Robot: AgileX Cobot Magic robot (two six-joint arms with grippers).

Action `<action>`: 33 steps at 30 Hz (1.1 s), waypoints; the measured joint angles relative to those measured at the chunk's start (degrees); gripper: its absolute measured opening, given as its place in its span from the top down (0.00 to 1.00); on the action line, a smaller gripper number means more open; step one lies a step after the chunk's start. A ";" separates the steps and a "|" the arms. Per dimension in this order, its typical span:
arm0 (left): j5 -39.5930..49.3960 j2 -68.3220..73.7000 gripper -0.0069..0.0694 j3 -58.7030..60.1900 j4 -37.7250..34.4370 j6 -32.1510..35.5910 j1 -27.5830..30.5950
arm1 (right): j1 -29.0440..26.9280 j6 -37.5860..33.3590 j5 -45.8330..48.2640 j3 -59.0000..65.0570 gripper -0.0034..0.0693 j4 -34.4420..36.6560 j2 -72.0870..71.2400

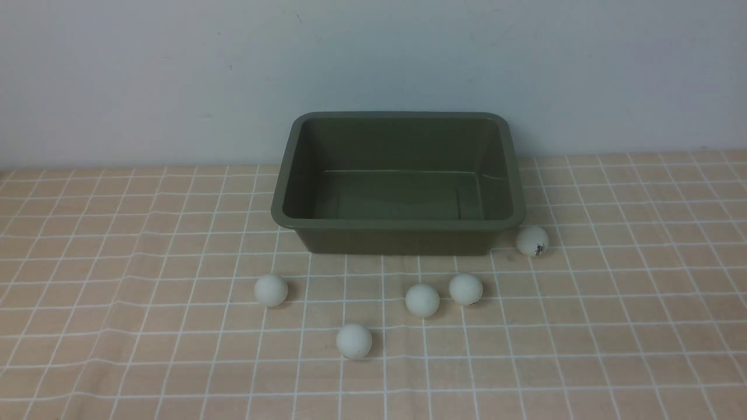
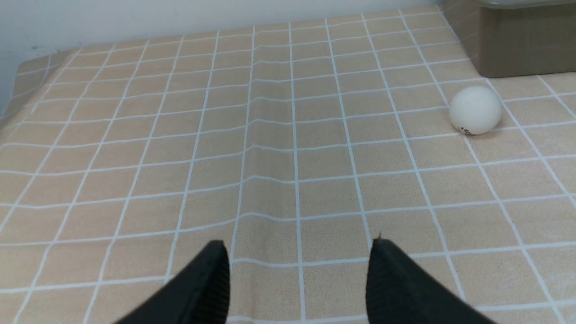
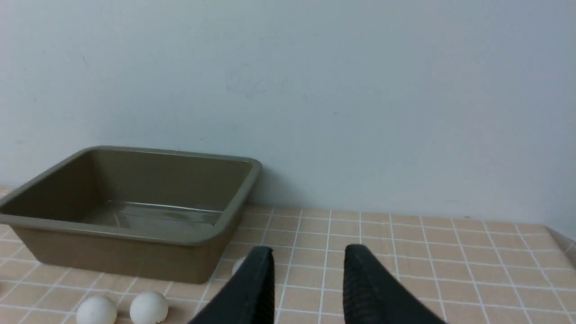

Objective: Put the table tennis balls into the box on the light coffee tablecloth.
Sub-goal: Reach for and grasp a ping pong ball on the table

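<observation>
Left gripper (image 2: 298, 245): black fingers spread wide with nothing between them, over bare light coffee tablecloth (image 1: 117, 262) toward its left side; released, empty. The cloth is peach-tan with a white grid, slightly rippled, and runs back to a pale wall (image 1: 175, 70). All five table tennis balls lie on the cloth, none in the box. Leftmost ball (image 1: 271, 290) sits alone, off the box's near left corner. Nearest ball (image 1: 354, 340) lies closest to the cloth's near edge, a little left of centre. Third ball (image 1: 422, 300) and fourth ball (image 1: 465, 289) lie just beside each other, a sliver apart, in front of the box's near wall. Box (image 1: 397, 223), olive green, stands upright at the cloth's far edge, about centred, its back toward the wall. Marked ball (image 1: 532, 241), its small dark print facing the front camera, rests just beside the box's near right corner; touching or not, cannot tell. Right gripper (image 3: 309, 249): fingers narrowly parted, cloth showing through the gap, grasping nothing, over the cloth's right side.
</observation>
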 joint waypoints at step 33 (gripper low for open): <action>-3.17 0.00 0.46 0.32 -5.00 -1.89 0.00 | 0.00 0.17 2.87 -1.65 0.66 7.46 0.00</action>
